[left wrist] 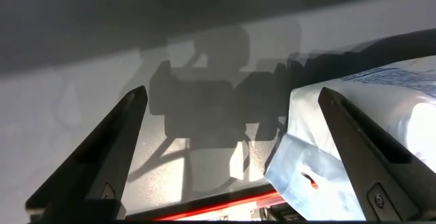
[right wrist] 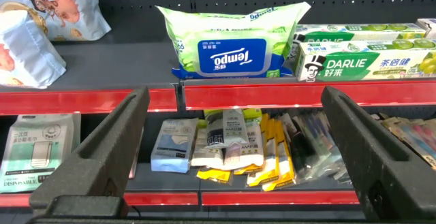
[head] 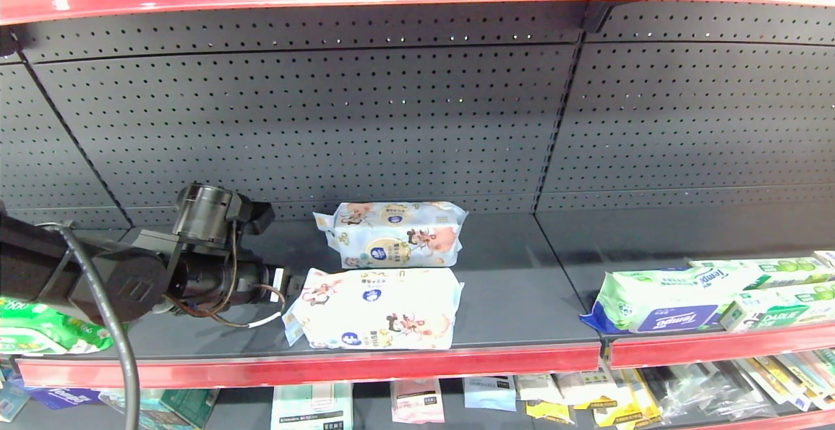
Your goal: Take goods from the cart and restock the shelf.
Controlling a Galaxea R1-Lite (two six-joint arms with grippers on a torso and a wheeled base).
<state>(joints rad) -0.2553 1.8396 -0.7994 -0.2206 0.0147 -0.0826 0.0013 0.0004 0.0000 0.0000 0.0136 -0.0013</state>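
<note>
Left tool (left wrist: 233, 93): spread wide, nothing gripped, placed at left end of near wipes pack (head: 375, 309) on shelf (head: 515, 306).
Right tool (right wrist: 235, 94): spread wide, empty.

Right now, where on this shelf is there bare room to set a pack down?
Free: between the front cartoon wipes pack and the green wipes pack; also behind the toothpaste boxes. Also free: the stretch where the left gripper sits.

The shelf deck (head: 509, 299) is smooth, matt grey metal, its back panel (head: 391, 123) is perforated sheet metal, and its front rail (head: 313, 365) is glossy red. Just beside the left hand (left wrist: 228, 108), the cartoon-printed wipes pack (head: 375, 309) is soft, crinkled, slightly shiny plastic film. The hand's fingers (left wrist: 102, 156) look like matt black plastic.
</note>
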